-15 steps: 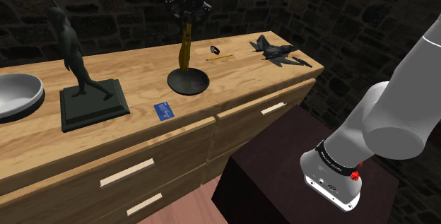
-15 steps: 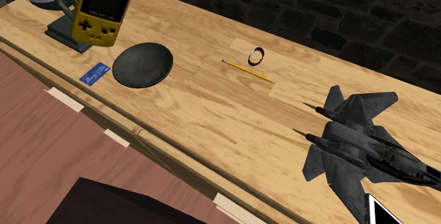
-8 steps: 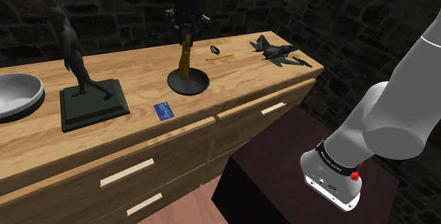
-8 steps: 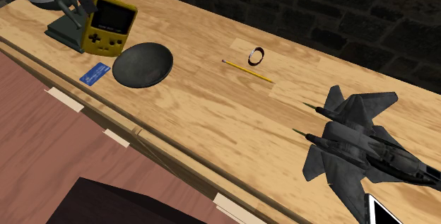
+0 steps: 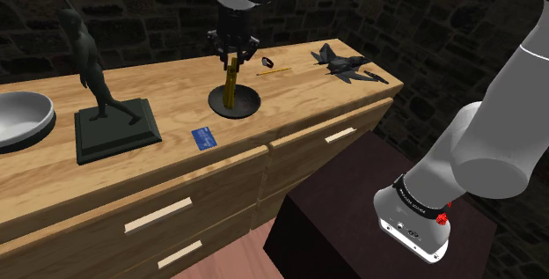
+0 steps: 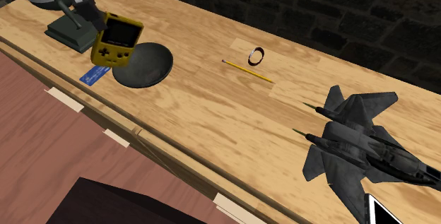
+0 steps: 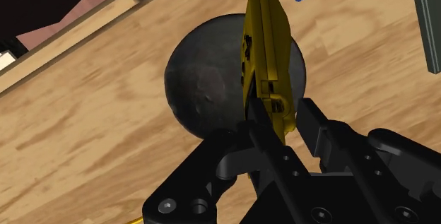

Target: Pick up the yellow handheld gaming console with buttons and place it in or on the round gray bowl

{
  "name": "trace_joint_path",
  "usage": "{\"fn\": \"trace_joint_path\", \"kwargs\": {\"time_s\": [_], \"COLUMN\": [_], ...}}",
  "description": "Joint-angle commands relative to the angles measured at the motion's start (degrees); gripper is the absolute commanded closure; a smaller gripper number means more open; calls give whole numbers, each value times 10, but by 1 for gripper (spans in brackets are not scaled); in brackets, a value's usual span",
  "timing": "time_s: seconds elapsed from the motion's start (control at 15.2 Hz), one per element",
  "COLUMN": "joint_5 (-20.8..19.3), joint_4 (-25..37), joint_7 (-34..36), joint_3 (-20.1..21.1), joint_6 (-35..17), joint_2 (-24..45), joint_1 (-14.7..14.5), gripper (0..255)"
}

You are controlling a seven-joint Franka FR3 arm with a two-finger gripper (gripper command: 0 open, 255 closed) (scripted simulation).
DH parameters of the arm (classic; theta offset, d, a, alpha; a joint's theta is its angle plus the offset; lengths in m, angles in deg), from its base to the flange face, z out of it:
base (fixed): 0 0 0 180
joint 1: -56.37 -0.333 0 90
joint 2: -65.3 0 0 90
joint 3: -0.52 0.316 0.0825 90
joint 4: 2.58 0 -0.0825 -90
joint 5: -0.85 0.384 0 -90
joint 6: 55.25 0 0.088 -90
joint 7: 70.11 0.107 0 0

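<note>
Pincer (image 7: 281, 120) clasps slim yellow console (image 6: 117, 40), dark screen and buttons, over dark bowl (image 6: 150, 67).

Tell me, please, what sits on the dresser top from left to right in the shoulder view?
Pale bowl → dark statue → blue card → dark bowl → pencil → model jet.

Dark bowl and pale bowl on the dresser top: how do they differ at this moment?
Colour: the dark bowl is near black, the pale bowl light grey. Place: the dark bowl sits beside a blue card; the pale bowl at the shoulder view's left edge, past the statue. State: the gripper holds the yellow console over the dark bowl, not the pale bowl. Both are round.
</note>
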Motion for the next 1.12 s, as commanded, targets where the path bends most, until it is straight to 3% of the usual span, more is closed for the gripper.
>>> {"fn": "trace_joint_path", "kwargs": {"time_s": [0.0, 0.2, 0.66, 0.73, 1.06], "joint_5": [-2, -4, -4, -4, -4], "joint_4": [-8, -23, -23, -23, -23], "joint_7": [0, 2, 2, 2, 2], "joint_3": [-1, -1, -1, -1, -1], "joint_6": [-14, -38, -38, -38, -38], "joint_2": [6, 15, 15, 15, 15], "joint_1": [0, 0, 0, 0, 0], "gripper": [255, 255, 255, 0, 0]}}
